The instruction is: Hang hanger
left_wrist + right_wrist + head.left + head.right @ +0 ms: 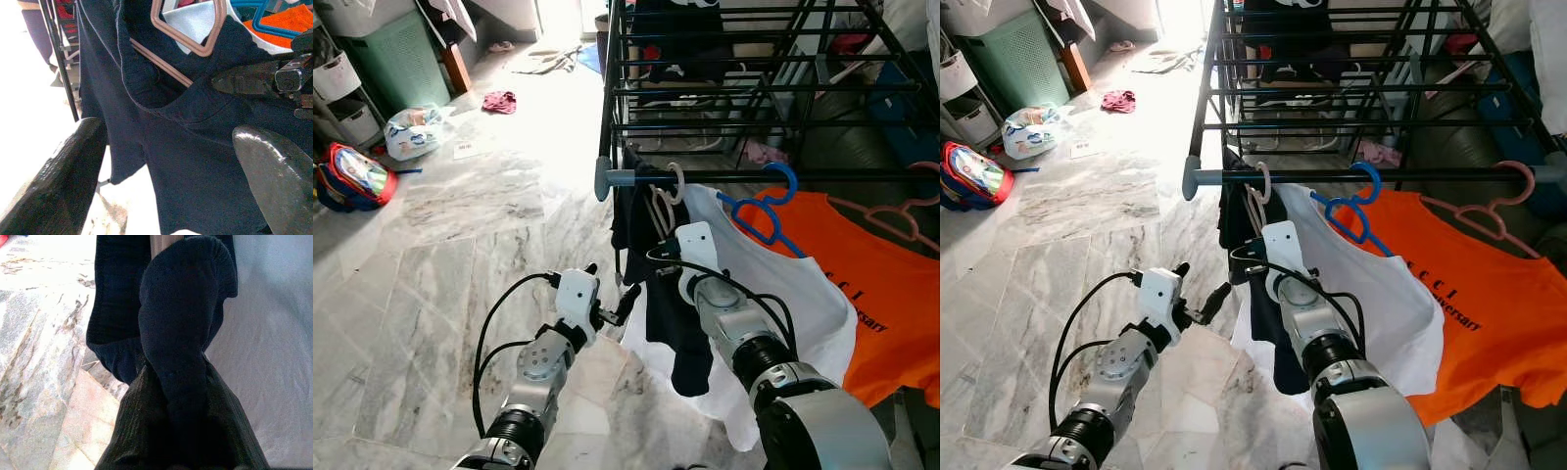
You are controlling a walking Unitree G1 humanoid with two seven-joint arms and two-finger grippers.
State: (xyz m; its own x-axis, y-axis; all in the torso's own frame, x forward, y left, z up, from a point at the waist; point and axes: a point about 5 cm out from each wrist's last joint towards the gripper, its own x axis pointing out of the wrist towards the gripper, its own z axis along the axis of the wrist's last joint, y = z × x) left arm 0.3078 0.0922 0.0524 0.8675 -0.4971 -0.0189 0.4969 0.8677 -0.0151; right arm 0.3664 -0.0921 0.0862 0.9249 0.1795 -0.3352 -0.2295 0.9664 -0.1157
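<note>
**Operator:** Report hand states, left to right.

**Technician:** The left hand (625,299) hovers just left of the navy shirt (674,323), fingers spread, gripping nothing. In the left wrist view the fabric hangs between the two fingers (54,181) with no contact. The right hand (1246,262) is pressed together on a fold of the navy shirt; the right wrist view shows the dark cloth bunched between its fingertips (146,431).

**Operator:** Location of the hanger?

**Technician:** The beige hanger (188,41) sits inside the navy shirt's collar. Its hook (676,181) is over the near rail (822,175) of the drying rack, close to the rail's left end cap (603,178). To the right hang a white shirt (1381,294), a blue hanger (766,208) and an orange shirt (891,304) on a pink hanger (1494,211).

**Operator:** Failure modes from here?

**Technician:** Three are likely.
1. A downward or leftward pull from the right hand may drag the collar off one hanger shoulder, and the shirt would drop to the marble floor (440,264).
2. A sideways tug may slide the hook toward the end cap. Whether the cap would stop it cannot be judged.
3. If the left hand closes blindly, it may catch the white shirt behind and disturb the neighbouring hangers.
</note>
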